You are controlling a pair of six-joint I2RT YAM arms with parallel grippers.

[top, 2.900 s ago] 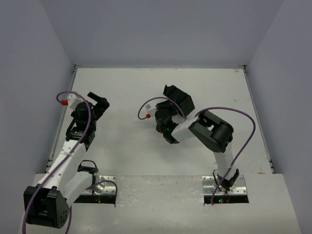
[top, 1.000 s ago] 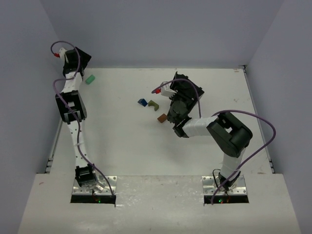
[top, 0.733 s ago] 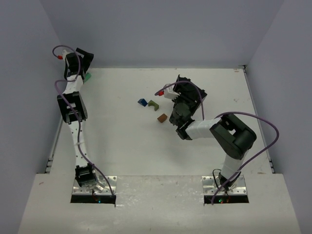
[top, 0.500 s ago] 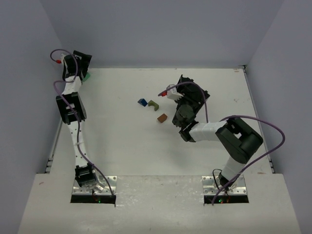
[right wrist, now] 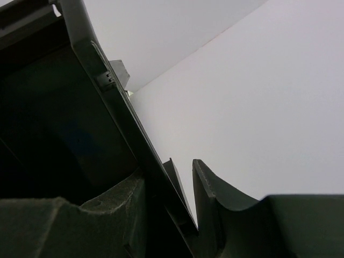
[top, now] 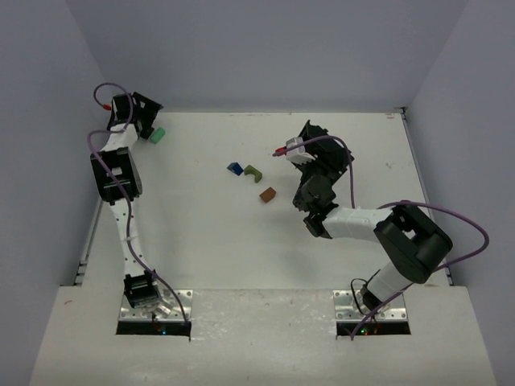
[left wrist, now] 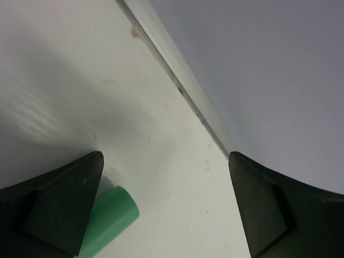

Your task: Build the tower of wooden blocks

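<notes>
Left arm: you have it stretched along the table's left edge, with the wrist at the far-left corner.
Left gripper: jaws spread wide, gripping nothing.
Mint-green cylinder: on its side near that corner, one end just beside a left finger.
Right arm: elbow folded right of centre, gripper aimed up toward the far wall.
Right gripper: the black tray's wall stands between the jaws, with light showing beside one finger. You cannot tell whether it is clamped.
Blocks: blue block, olive block and brown-orange block lie unstacked mid-table, left of the right gripper.
Views: only your top camera shows these three.
</notes>
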